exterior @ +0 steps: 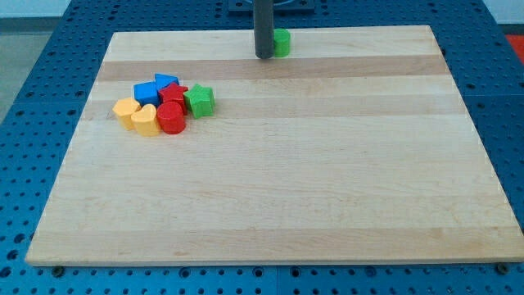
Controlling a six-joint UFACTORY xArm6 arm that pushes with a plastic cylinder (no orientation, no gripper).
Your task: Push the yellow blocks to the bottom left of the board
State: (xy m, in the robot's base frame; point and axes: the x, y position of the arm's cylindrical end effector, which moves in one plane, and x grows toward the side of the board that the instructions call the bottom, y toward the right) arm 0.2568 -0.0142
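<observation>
Two yellow blocks lie at the view's left of the wooden board (pixel 270 180): a yellow block (pixel 125 109) at the cluster's left edge and a yellow heart-like block (pixel 145 119) beside it. They are clustered with a red cylinder (pixel 171 118), a second red block (pixel 173 95), a blue cube (pixel 146 93), a blue triangle (pixel 165 81) and a green star (pixel 199 100). My tip (pixel 264 56) rests near the board's top edge, far to the upper right of the cluster, right beside a green block (pixel 282 42).
The board lies on a blue perforated table (pixel 33 74). The green block at the top is partly hidden behind the rod.
</observation>
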